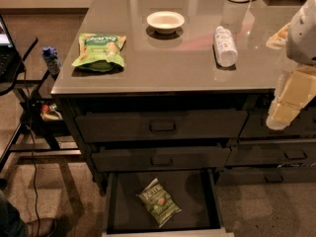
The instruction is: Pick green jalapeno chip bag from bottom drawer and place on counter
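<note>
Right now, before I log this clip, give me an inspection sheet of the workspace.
Surface: glossy grey rectangular counter, cluttered.
Job's things: crinkly olive-green chip bag lies flat inside the open dark bottom drawer.
Clutter: light-green snack bag, white round bowl, white bottle on its side.
End effector: cream end effector hangs at the right, above the counter edge, apart from the chip bag.
Cables: dark cable drops to the floor at left.
Surroundings: black side table, brown shoe at left.

Arm (302, 31) white rounded shell, cream blocky link (296, 90) under it, pale gripper (276, 118) above the counter (173, 65) front edge
</note>
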Motion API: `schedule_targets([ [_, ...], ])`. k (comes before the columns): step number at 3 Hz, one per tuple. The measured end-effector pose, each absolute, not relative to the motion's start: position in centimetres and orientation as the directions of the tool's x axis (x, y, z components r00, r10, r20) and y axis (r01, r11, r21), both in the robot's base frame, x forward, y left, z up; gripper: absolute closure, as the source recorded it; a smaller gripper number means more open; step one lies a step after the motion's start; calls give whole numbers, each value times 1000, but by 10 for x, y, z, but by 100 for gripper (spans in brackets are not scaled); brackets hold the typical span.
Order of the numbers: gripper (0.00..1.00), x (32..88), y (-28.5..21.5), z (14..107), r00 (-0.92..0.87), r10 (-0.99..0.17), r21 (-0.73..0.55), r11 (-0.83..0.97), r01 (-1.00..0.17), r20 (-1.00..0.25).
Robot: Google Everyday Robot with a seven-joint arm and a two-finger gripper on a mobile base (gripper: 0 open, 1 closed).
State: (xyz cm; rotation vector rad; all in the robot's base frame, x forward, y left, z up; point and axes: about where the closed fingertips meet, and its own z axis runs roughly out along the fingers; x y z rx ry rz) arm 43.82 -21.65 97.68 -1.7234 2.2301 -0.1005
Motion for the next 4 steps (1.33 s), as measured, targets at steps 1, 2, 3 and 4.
schedule_targets([
  [1, 0, 438, -216, 977, -221, -953, -248, 270, -930, -207],
  [2, 0, 431, -204, 961, -225, -950, -228, 274, -934, -217],
  [3, 0, 417, -174, 934, -230, -953, -253, 276, -927, -198],
  [4, 0, 397, -146, 865, -241, -960, -187, 265, -946, -142],
])
